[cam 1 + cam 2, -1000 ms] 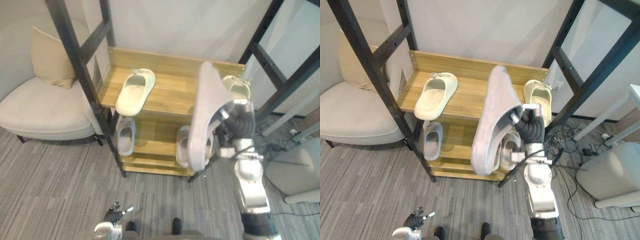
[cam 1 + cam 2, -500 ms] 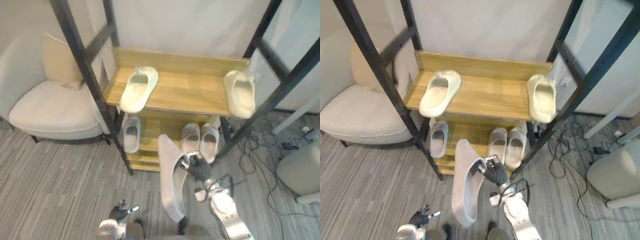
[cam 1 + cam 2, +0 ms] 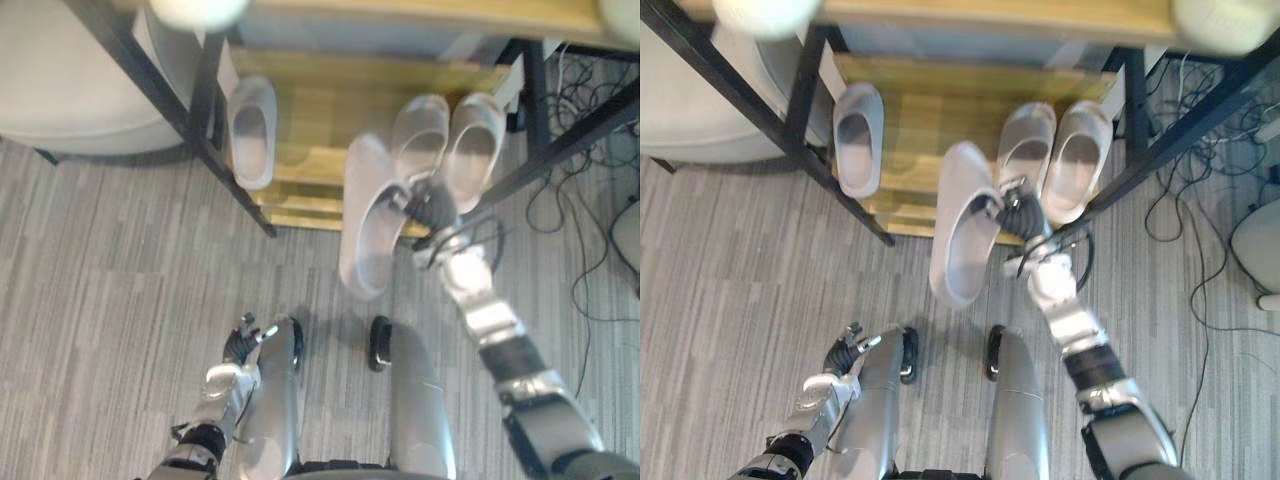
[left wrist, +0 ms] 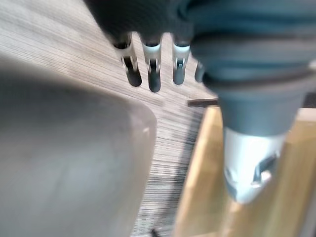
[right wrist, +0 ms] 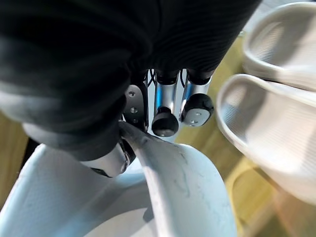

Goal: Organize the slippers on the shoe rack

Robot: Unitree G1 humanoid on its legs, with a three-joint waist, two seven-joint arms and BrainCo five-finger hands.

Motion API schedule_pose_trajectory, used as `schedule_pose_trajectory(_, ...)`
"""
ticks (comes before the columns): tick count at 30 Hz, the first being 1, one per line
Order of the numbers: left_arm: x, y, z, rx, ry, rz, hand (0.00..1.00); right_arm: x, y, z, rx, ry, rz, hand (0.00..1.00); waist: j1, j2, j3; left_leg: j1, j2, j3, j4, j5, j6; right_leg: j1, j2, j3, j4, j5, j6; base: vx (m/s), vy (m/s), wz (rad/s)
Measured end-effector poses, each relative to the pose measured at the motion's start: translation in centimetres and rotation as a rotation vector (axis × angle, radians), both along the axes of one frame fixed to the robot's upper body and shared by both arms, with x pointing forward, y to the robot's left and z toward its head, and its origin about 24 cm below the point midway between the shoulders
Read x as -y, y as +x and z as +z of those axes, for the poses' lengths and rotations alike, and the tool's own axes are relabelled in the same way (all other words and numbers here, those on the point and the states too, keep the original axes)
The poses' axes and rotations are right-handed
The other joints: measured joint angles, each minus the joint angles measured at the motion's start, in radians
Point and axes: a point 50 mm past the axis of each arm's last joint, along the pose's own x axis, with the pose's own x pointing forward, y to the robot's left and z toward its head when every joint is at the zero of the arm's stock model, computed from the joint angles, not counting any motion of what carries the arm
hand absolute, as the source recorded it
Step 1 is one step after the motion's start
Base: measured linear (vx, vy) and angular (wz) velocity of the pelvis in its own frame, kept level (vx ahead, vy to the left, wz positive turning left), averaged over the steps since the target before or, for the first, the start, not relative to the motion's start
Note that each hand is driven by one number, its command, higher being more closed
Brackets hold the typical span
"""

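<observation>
My right hand (image 3: pixel 430 205) is shut on the rim of a grey slipper (image 3: pixel 368 230), which is held toe-forward just in front of the shoe rack's lower wooden shelf (image 3: pixel 320 100). In the right wrist view the fingers (image 5: pixel 165 121) curl over the slipper's edge (image 5: pixel 168 182). A single grey slipper (image 3: pixel 252 130) lies at the shelf's left end, and a pale pair (image 3: pixel 420 135) (image 3: pixel 475 150) sits at its right end, right behind my hand. Two cream slippers (image 3: pixel 195 10) (image 3: pixel 1215 25) lie on the top shelf. My left hand (image 3: pixel 243 345) hangs low and open, holding nothing.
Black metal posts (image 3: pixel 200 130) stand slanted at the rack's front corners. A pale armchair (image 3: pixel 80 90) stands left of the rack. Loose cables (image 3: pixel 590 230) lie on the grey striped floor (image 3: pixel 120 280) to the right.
The view has tilted down toward the floor. My right hand has brought the grey slipper down from top-shelf height to the front of the lower shelf.
</observation>
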Motion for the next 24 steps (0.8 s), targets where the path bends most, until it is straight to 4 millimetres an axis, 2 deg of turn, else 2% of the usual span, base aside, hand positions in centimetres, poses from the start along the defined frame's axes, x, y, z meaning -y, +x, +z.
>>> schedule_pose_trajectory(2,-1.6,1.3,1.1,0.035,0.012,0.118,0.00,-1.2,0.3,3.4,0.107,-0.002,0.028,1.00,0.009,-0.016,0.010,-0.109,0.003,-0.028,0.082,-0.013,-0.012,-0.100,-0.002,-0.017,0.085,-0.023,-0.013,-0.06,0.014,0.06)
schedule_pose_trajectory(3,-2.0,1.4,1.3,0.037,0.023,0.127,0.00,-1.3,0.3,3.9,0.123,0.000,0.031,1.00,0.011,-0.024,0.016,-0.124,0.004,-0.032,0.093,-0.015,-0.013,-0.114,-0.004,-0.021,0.096,-0.026,-0.015,-0.06,-0.006,0.03)
schedule_pose_trajectory(4,-3.1,1.3,1.3,0.023,0.053,0.145,0.00,-1.5,0.3,5.5,0.172,0.003,0.034,1.00,0.014,-0.048,0.046,-0.161,0.006,-0.049,0.130,-0.023,-0.021,-0.144,-0.022,-0.041,0.134,-0.036,-0.024,-0.04,-0.013,0.01)
schedule_pose_trajectory(5,-3.5,0.8,0.6,-0.025,0.064,0.161,0.00,-1.4,0.2,6.3,0.197,-0.001,0.024,1.00,0.022,-0.065,0.059,-0.190,0.006,-0.056,0.156,-0.031,-0.026,-0.172,-0.040,-0.056,0.163,-0.045,-0.030,-0.03,-0.014,0.03)
schedule_pose_trajectory(7,-3.5,0.0,-0.5,-0.100,0.060,0.170,0.00,-1.1,0.6,7.1,0.211,-0.005,0.005,1.00,0.037,-0.066,0.059,-0.242,0.003,-0.073,0.184,-0.032,-0.027,-0.213,-0.055,-0.074,0.191,-0.051,-0.039,-0.01,-0.027,0.09)
schedule_pose_trajectory(11,-2.8,-0.8,-1.3,-0.141,0.055,0.154,0.00,-0.9,1.9,8.4,0.188,-0.011,-0.043,1.00,0.061,-0.071,0.064,-0.290,-0.011,-0.082,0.207,-0.030,-0.030,-0.255,-0.072,-0.082,0.226,-0.064,-0.045,0.02,-0.042,0.12)
schedule_pose_trajectory(16,-2.1,-0.5,-1.1,-0.126,0.051,0.129,0.00,-0.3,3.1,10.3,0.182,-0.061,-0.111,1.00,0.087,-0.071,0.064,-0.334,-0.023,-0.104,0.208,-0.021,-0.045,-0.283,-0.090,-0.106,0.237,-0.074,-0.053,0.04,-0.049,0.12)
schedule_pose_trajectory(24,-1.8,-0.4,-1.0,-0.123,0.053,0.115,0.00,0.1,4.1,13.2,0.205,-0.072,-0.220,1.00,0.097,-0.072,0.061,-0.362,-0.034,-0.127,0.208,-0.015,-0.057,-0.291,-0.107,-0.134,0.247,-0.093,-0.058,0.06,-0.041,0.10)
